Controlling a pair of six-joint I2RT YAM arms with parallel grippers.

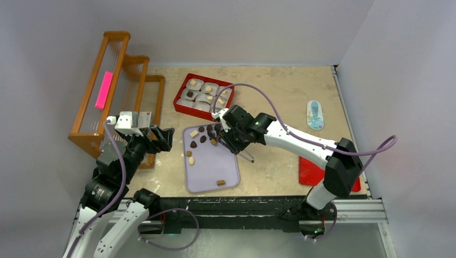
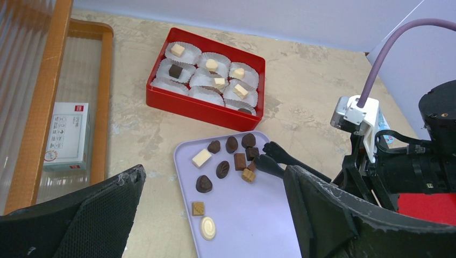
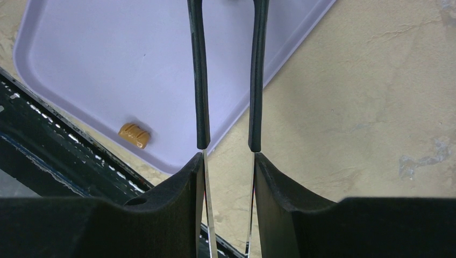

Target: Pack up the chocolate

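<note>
Several chocolates, dark, light brown and cream, lie at the far end of a lavender tray. One caramel piece lies alone near the tray's front edge. A red box behind the tray holds white paper cups, several with a chocolate in them. My right gripper is shut on black tongs. The tong tips are slightly apart and rest at the right side of the chocolate cluster, beside a small brown piece. My left gripper is open and empty, hovering to the left of the tray.
A wooden rack with a pink tag stands at the left, with a white carton inside it. A blue-white packet lies at the right. A red flat item lies under the right arm. A black rail runs along the front edge.
</note>
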